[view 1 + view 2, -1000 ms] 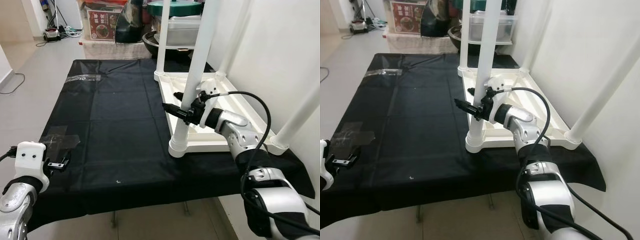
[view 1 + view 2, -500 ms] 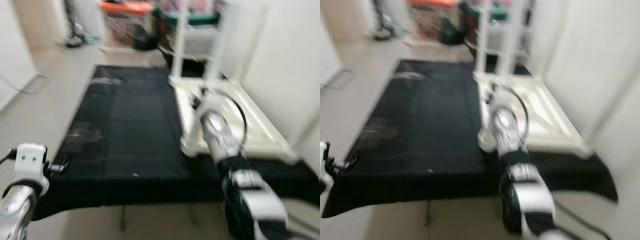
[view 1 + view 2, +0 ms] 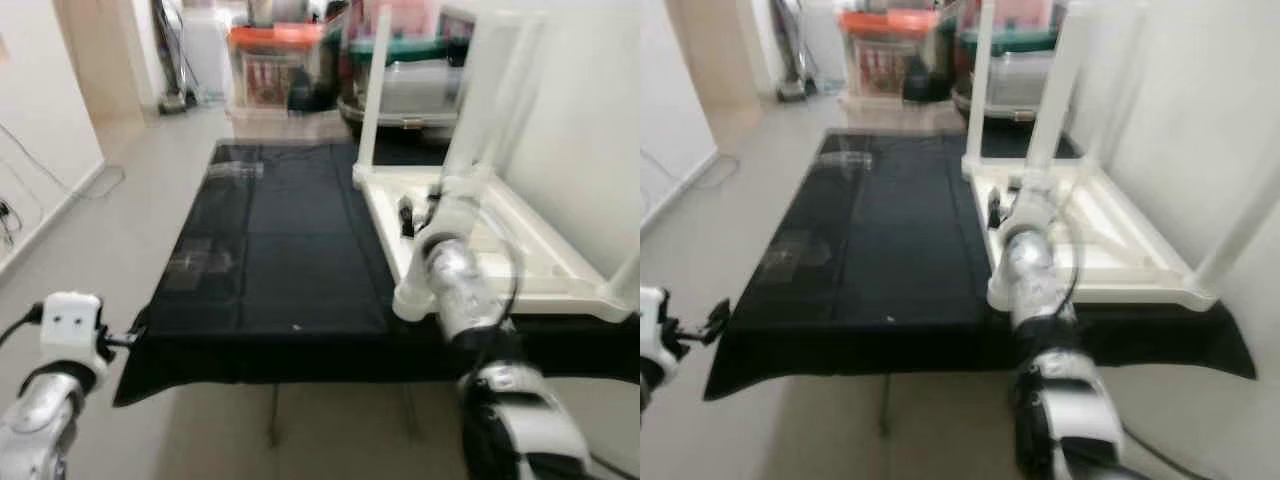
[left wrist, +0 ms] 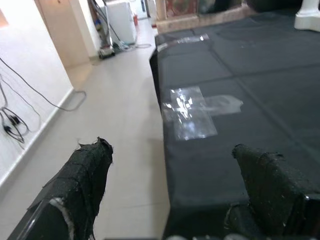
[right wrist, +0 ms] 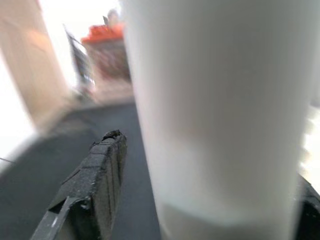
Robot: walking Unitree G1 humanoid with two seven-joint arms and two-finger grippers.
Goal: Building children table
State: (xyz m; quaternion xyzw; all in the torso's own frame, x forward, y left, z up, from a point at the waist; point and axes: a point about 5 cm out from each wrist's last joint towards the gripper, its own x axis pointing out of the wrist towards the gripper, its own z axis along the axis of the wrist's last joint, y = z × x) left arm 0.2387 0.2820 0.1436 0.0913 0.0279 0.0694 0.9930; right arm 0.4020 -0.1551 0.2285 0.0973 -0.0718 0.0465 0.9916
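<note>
Nearest you, the left gripper (image 4: 170, 195) hangs low at the near left corner of the black cloth (image 3: 285, 250), its two black fingers (image 4: 85, 175) spread wide apart and holding nothing; one finger sits over the pale floor (image 3: 150, 210), the other over the cloth's edge, with a patch of clear tape (image 4: 192, 110) on the cloth just ahead of it.

Further in, your right arm (image 3: 465, 300) reaches forward over the cloth's near edge to the upturned white children's table (image 3: 530, 250), which lies tabletop-down on the right half of the cloth with its legs pointing up. The right gripper (image 3: 410, 215) is at the nearest white leg (image 3: 455, 200), and the wrist view shows that leg (image 5: 220, 115) standing between the spread fingers (image 5: 95, 185); blur hides whether the pads touch it, so you cannot tell if they are pinching it.

Beyond, a second upright leg (image 3: 372, 95) rises at the table's far corner. Past the cloth, an orange-lidded storage box (image 3: 275, 65) and a clear bin with a green lid (image 3: 420, 75) stand against the back.
</note>
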